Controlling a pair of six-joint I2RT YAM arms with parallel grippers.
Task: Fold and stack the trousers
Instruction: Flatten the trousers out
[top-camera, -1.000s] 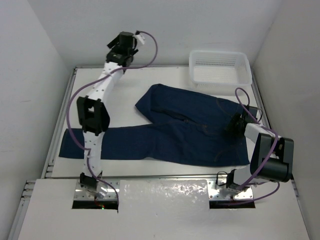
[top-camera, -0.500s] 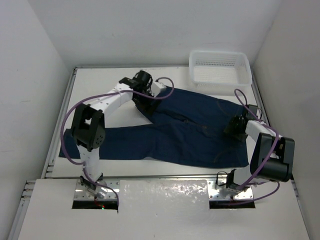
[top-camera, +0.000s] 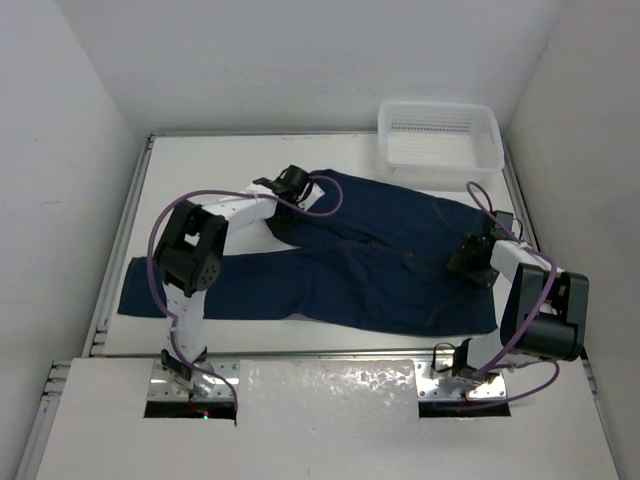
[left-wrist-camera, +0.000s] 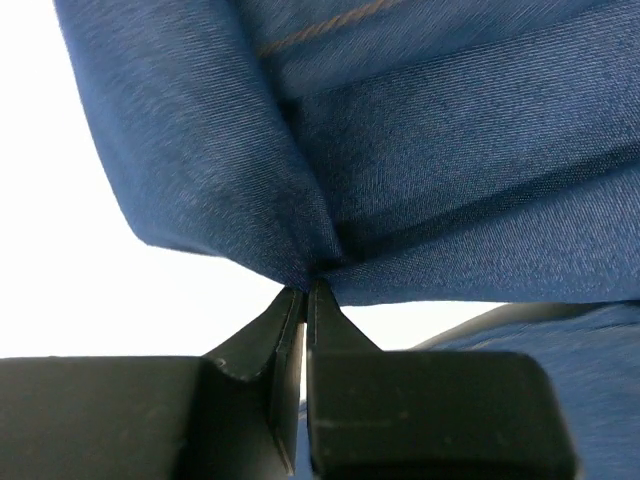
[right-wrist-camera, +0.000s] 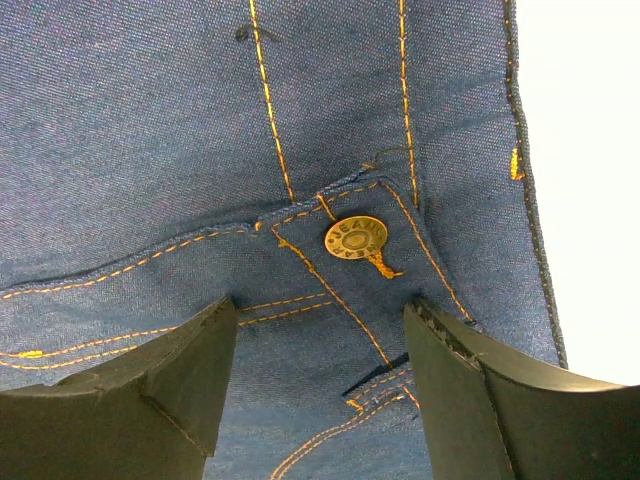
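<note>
The dark navy trousers (top-camera: 380, 275) lie spread across the table, one leg stretching to the left edge and the other angled up toward the back. My left gripper (top-camera: 287, 192) sits at the hem end of that upper leg. In the left wrist view it (left-wrist-camera: 308, 288) is shut on a pinched fold of the trousers (left-wrist-camera: 450, 150). My right gripper (top-camera: 470, 255) rests at the waist on the right. Its jaws (right-wrist-camera: 320, 335) stand open on the denim (right-wrist-camera: 150, 130), just below the tan waist button (right-wrist-camera: 355, 238), gripping nothing.
A white mesh basket (top-camera: 490, 140) stands at the back right corner, just beyond the trousers. White walls close in the table on the left, back and right. The bare tabletop (top-camera: 200, 170) shows at the back left.
My left arm swung down from the back of the table onto the upper trouser leg and shut on its fabric. The right gripper stayed at the waist and opened a little wider.
</note>
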